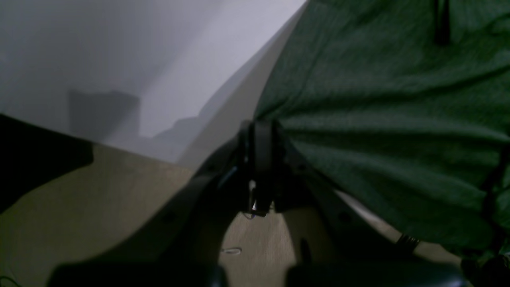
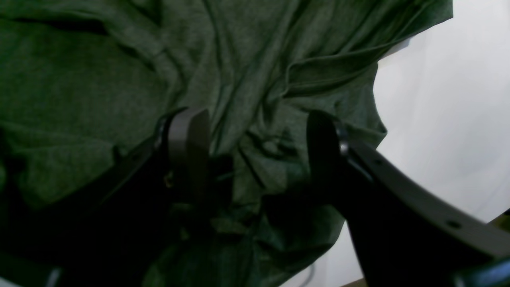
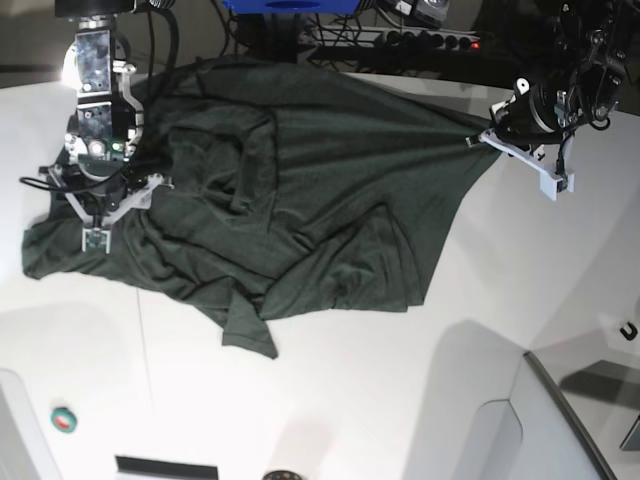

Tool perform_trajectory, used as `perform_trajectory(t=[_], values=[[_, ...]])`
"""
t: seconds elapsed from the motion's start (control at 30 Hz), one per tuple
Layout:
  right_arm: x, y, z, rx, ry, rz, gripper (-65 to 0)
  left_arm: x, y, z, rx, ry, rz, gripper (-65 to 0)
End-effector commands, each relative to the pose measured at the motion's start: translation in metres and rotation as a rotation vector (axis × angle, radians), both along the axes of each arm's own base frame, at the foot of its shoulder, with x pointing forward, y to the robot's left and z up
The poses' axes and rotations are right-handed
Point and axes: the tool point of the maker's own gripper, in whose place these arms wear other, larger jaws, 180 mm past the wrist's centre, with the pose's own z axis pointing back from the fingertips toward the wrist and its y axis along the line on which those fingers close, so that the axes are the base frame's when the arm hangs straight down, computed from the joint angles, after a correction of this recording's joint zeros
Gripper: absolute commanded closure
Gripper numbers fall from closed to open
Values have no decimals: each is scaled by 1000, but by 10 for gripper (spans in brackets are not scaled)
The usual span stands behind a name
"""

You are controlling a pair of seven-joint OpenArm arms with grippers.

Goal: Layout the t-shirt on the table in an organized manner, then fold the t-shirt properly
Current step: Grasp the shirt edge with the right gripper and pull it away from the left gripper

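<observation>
Green t-shirt (image 3: 300, 200) spread in wrinkles across the white table (image 3: 400, 400).

One corner of the cloth is pinched in the left gripper (image 1: 261, 131), whose jaws are clamped together on it. The right gripper (image 2: 255, 131) is held with jaws apart over bunched fabric, nothing gripped. A small green roll (image 3: 63, 421) is seen near the table's front edge, well apart from the shirt.

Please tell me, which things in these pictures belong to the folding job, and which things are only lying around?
Part of the job:
- t-shirt, spread out but wrinkled
- table
- left gripper, shut on the shirt's edge
- right gripper, open over the cloth

Just lying about:
- small green roll near the table's front edge
- power strip behind the table
</observation>
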Motion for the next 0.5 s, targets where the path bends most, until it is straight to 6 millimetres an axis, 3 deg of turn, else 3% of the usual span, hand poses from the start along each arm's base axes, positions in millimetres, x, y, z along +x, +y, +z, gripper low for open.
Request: perform_trajectory(t=[0.0, 0.17, 0.3, 0.47], values=[[12, -3, 12, -19, -51, -1, -320, 5, 6, 6, 25, -21, -7, 0], [12, -6, 7, -19, -38, -8, -282, 5, 6, 6, 25, -21, -7, 0], [8, -29, 2, -24, -24, -84, -281, 5, 6, 6, 25, -21, -7, 0], [6, -37, -6, -28, 0, -100, -281, 5, 6, 6, 25, -21, -7, 0]])
